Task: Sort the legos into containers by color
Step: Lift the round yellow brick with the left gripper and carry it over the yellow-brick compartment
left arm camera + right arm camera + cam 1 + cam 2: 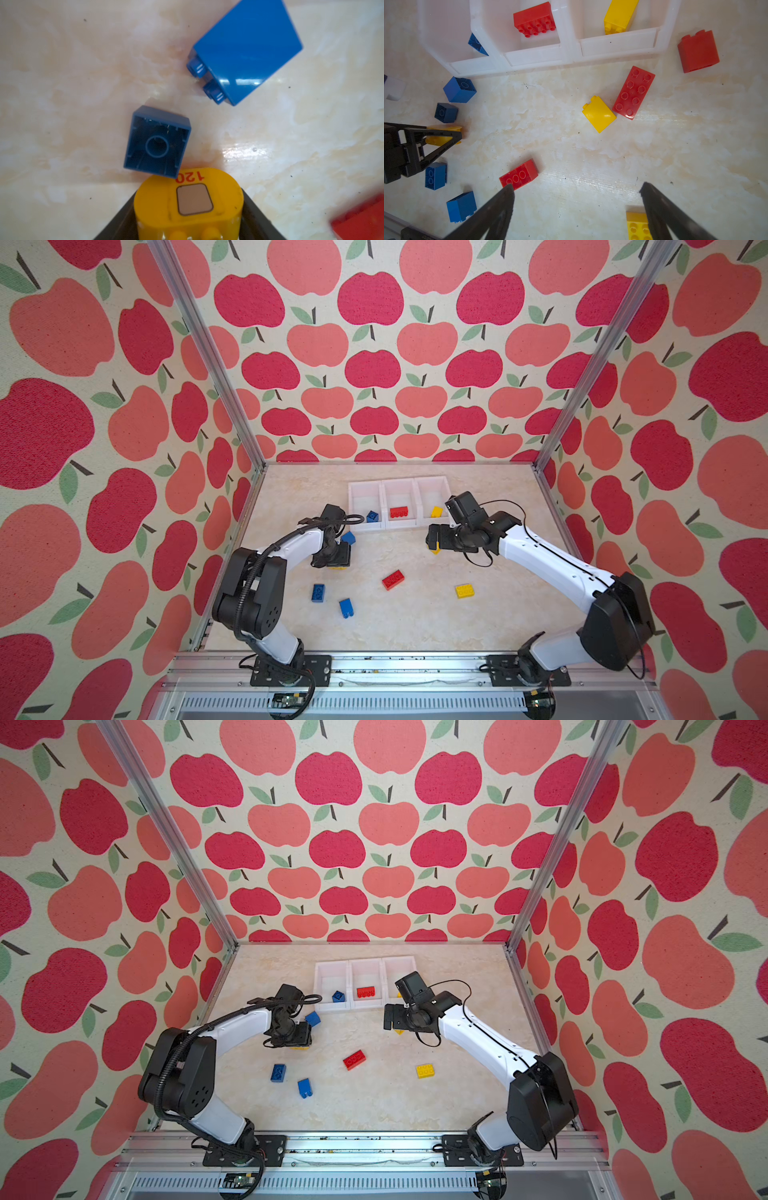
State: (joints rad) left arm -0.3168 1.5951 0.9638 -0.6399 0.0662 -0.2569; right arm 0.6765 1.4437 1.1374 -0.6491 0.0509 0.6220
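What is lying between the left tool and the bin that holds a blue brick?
Two bricks lie there: a lighter blue brick near the bin and a darker blue brick near the left tool. The right wrist view shows both.

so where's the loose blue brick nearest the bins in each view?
In a top view: blue brick between the containers and the left gripper, partly hidden by the arm.
In a top view: blue brick, same spot.
Left wrist: on its side, just beyond the upside-down blue brick.
Right wrist: off the corner of the bin holding blue.
Shared landmark: left gripper, shut on a yellow brick, beside it in all four.
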